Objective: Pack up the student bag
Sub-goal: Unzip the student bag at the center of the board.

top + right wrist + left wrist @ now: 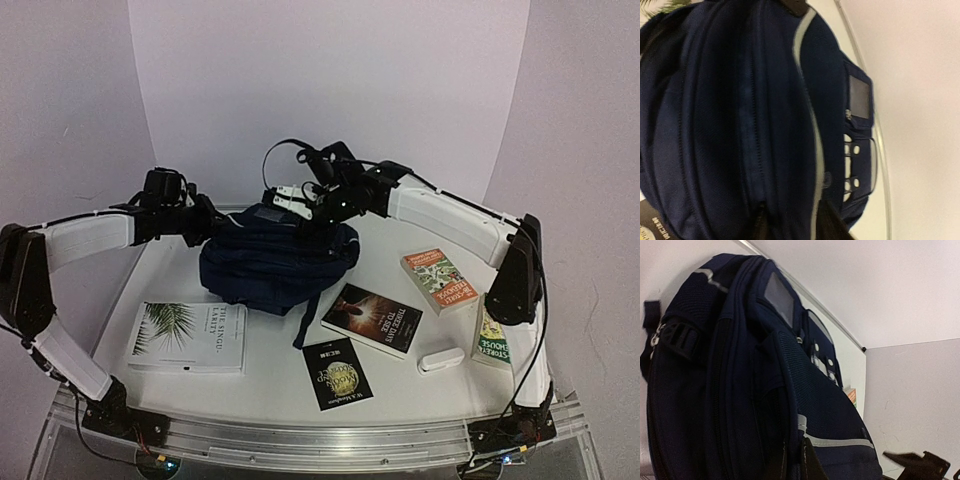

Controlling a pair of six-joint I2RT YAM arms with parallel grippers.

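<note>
Jaws of the left gripper [206, 228] were pinched shut on the left edge of the student bag [275, 262] (fabric caught between them); those of the right gripper [288, 197] stood apart over its far side. It lay on the table [270, 350].

The white table [270, 400] carries a navy bag [275, 265] at its middle rear, a dark strap [308, 320] trailing from it toward the front. At front left lies a white book [190, 337] with a palm leaf on its cover. A small black book [337, 373] lies front centre, and just behind it to the right a larger dark book [373, 318]. Further right are a red book [439, 280], a small white box [441, 359] and, at the edge, a yellow-green book [492, 340].
</note>
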